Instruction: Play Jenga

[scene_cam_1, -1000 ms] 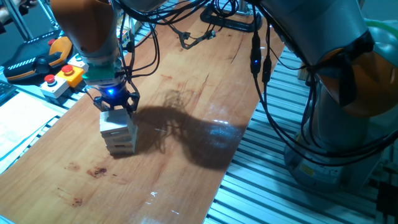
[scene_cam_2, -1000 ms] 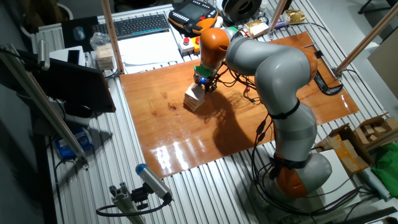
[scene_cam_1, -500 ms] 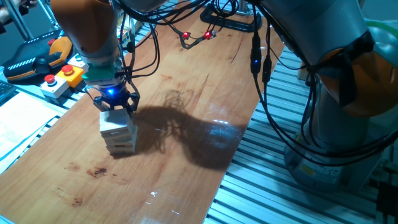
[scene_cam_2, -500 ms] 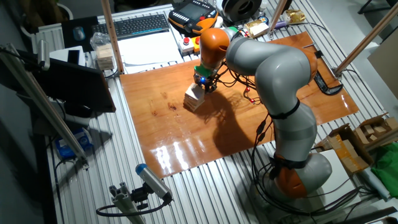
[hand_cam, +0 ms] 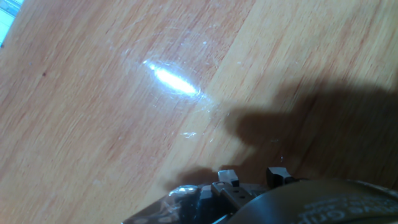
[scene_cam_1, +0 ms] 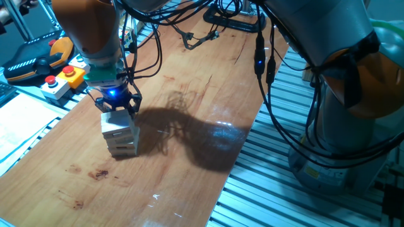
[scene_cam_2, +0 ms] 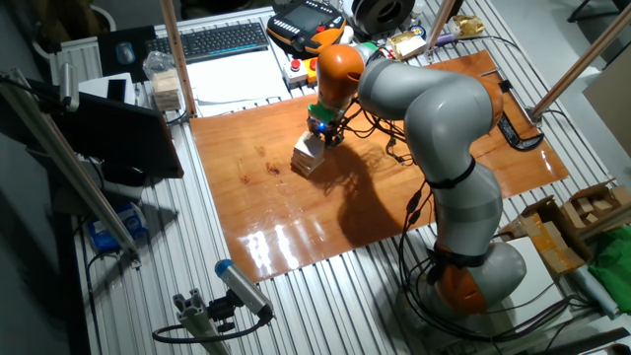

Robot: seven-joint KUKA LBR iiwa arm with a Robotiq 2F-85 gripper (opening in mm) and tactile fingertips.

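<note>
The Jenga [scene_cam_1: 120,135] tower stands upright on the wooden surface [scene_cam_1: 189,94], near its edge that borders the white paper [scene_cam_1: 19,126] and the button box [scene_cam_1: 63,79] — well away from the edge by the robot's base. In the other fixed view the tower [scene_cam_2: 308,153] sits toward the far part of the board, closer to the keyboard [scene_cam_2: 222,41] side than to the near edge.

The gripper [scene_cam_1: 117,107] is just behind the tower, its dark fingers [scene_cam_1: 132,104] down behind it, a blue light glowing just above them. The fingers are partly hidden by the tower, so whether they actually press on it or merely stand beside it I cannot tell. The arm [scene_cam_2: 424,108] arches over the surface from its base and casts a broad shadow [scene_cam_1: 189,135] across the wood beside the tower.

The hand view shows only bare wood grain with a bright glare spot [hand_cam: 174,81] and the shadow; small dark parts of the hand show at the bottom edge — the tower itself does not appear there.
</note>
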